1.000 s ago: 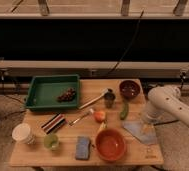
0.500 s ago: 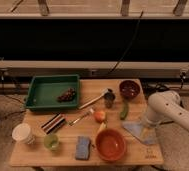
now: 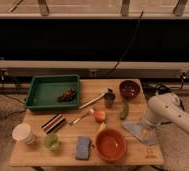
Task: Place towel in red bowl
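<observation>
Gripper (image 3: 150, 135) poised at the towel's (image 3: 134, 129) edge farthest from the red bowl (image 3: 110, 145), jaws spread wide, nothing held. Towel lies flat just right of that bowl. Thin cloth, so the jaws might scrape the tabletop (image 3: 63, 151) and pinch nothing

gripper (image 3: 150, 134) over towel (image 3: 134, 129), perhaps part hidden by arm (image 3: 163, 107) | arm cut off at right edge

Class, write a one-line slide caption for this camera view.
Robot gripper at the towel on the right side of the table, with the red bowl alongside.
</observation>
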You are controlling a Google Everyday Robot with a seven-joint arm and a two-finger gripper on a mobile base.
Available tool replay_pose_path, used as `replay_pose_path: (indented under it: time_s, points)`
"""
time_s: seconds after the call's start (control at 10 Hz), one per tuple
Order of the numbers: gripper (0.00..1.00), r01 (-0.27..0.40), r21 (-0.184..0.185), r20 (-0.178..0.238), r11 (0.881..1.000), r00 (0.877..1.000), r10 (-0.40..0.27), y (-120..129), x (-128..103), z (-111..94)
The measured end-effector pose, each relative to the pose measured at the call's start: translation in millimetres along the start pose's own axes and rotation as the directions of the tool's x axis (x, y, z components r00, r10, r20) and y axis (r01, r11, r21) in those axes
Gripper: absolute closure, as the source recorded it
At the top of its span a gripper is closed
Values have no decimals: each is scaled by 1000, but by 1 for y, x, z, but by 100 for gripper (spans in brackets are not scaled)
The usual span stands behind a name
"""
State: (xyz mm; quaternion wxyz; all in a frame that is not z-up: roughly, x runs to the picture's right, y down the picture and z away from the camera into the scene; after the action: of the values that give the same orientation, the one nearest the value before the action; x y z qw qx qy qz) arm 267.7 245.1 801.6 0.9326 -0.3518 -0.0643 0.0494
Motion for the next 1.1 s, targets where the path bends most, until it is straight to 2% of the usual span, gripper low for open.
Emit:
replay_pose_path:
  time_s: [0.6, 0.8, 0.9, 1.1]
  points:
    - [36, -21, 36, -48, 999, 999, 23, -2, 1, 10]
    - [53, -26, 50, -65, 998, 997, 29, -1, 2, 12]
    - [66, -30, 65, -87, 997, 996, 35, 0, 1, 11]
    - [84, -36, 71, -86, 997, 995, 43, 0, 3, 8]
